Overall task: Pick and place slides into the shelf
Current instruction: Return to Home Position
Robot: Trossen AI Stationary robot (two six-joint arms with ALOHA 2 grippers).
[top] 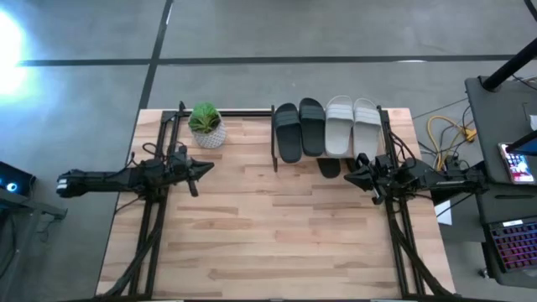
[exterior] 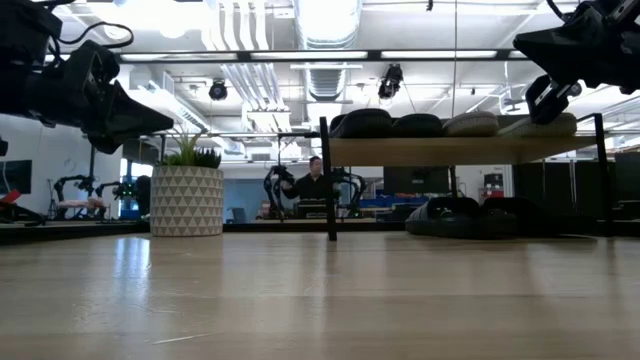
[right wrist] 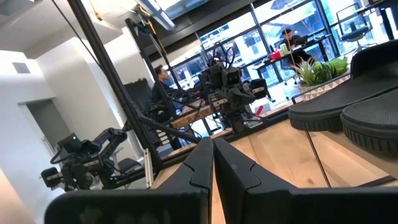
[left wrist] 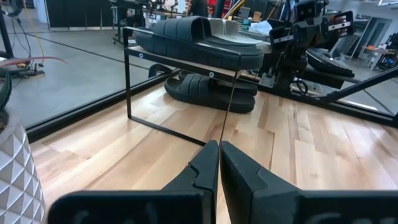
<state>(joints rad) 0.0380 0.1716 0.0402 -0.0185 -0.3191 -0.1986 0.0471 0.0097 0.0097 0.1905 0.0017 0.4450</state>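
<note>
The shelf (exterior: 450, 150) stands at the table's far side, right of the middle. On its board lie two black slides (top: 299, 130) and two light grey slides (top: 352, 126), side by side. Another black pair (exterior: 470, 215) rests on the tabletop under the board, with one toe (top: 329, 168) poking out. My left gripper (top: 210, 165) hangs shut at the left, pointing across the table toward the shelf, and holds nothing (left wrist: 219, 152). My right gripper (top: 346, 174) hangs shut just in front of the shelf's right end, also holding nothing (right wrist: 212, 149).
A potted plant (top: 206, 127) in a white patterned pot stands at the far left of the shelf. Black frame rails (top: 151, 226) run along both table sides. Bare wood (top: 268, 243) fills the near half. A desk with devices (top: 512, 159) stands off the right edge; a person (exterior: 316, 175) sits beyond.
</note>
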